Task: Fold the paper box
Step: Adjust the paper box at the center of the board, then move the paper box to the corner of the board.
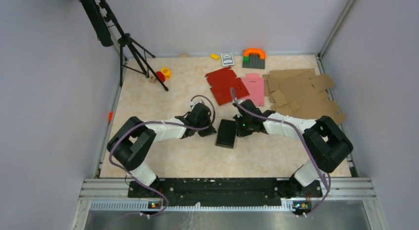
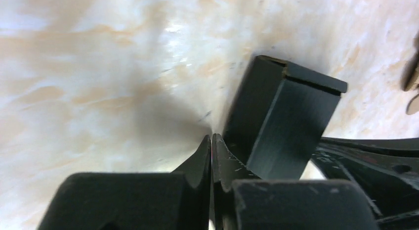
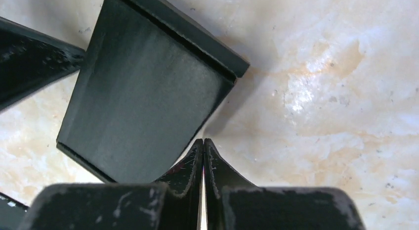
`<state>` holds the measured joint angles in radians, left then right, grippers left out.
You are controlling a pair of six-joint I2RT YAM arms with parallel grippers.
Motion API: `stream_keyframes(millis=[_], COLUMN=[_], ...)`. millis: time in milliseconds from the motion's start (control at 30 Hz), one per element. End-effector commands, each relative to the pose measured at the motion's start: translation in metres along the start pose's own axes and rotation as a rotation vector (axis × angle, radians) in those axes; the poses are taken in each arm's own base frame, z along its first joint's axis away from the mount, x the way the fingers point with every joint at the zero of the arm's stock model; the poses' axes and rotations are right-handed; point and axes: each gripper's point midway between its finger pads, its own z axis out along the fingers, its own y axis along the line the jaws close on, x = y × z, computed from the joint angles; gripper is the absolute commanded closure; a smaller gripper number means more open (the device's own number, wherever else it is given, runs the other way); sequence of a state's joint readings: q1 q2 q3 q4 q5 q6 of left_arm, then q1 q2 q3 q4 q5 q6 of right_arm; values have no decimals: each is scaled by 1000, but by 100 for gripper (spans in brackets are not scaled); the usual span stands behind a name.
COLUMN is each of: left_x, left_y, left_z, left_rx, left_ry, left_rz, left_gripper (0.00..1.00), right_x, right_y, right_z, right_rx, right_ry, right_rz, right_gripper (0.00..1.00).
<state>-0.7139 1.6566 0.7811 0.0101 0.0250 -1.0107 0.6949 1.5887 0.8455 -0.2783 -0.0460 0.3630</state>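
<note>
paper box [image 1: 227, 133] on marbled table [image 1: 173, 161], grey walls [image 1: 49, 67]

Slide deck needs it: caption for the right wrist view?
Shut right gripper beside the folded black paper box on the table.

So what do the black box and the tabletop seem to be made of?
The paper box looks like thin matte cardboard: dull black faces, sharp creases, thin raw edges. The table seems a glossy laminate printed in cream-and-orange marbling, judging by its bright glare; real stone can't be ruled out.
</note>
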Motion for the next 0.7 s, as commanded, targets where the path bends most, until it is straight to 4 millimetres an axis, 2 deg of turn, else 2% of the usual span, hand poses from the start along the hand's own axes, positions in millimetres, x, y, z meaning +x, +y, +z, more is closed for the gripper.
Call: stream_keyframes(millis=[0,133,267,333,367,467,533,600,667], left_x=[-11,-20,-24,-25,-26,-31,-37,-43,-47], left_y=[32,54,62,67,70,79,82,86,90], left_z=[-31,-73,-110,-122,-127,-147,-162,-179,-194], left_rx=[-105,-197,-183,-178,-179,-192,-193,-196,-207], left_ry=[-29,-86,-145,-171,-184,-236,-278,-321,-356], left_rz=[98,165,171,164,160,140,127,115,106], left_gripper=[100,99,98,98,98,99,99,99,99], right_x=[-11,16,35,41,42,34,14,-18,-47], right_y=[-10,-61,-112,-126,-125,-107,-75,-23,50], right_z=[-25,-41,-71,-82,-80,-61,-40,-20,3], right_rx=[39,308,622,711,706,609,512,429,276], right_ry=[-72,-33,-55,-86,-88,-82,-88,-129,-113], right_rz=[47,106,228,276,285,311,278,223,171], right_gripper=[100,100,100,100,100,100,100,100,100])
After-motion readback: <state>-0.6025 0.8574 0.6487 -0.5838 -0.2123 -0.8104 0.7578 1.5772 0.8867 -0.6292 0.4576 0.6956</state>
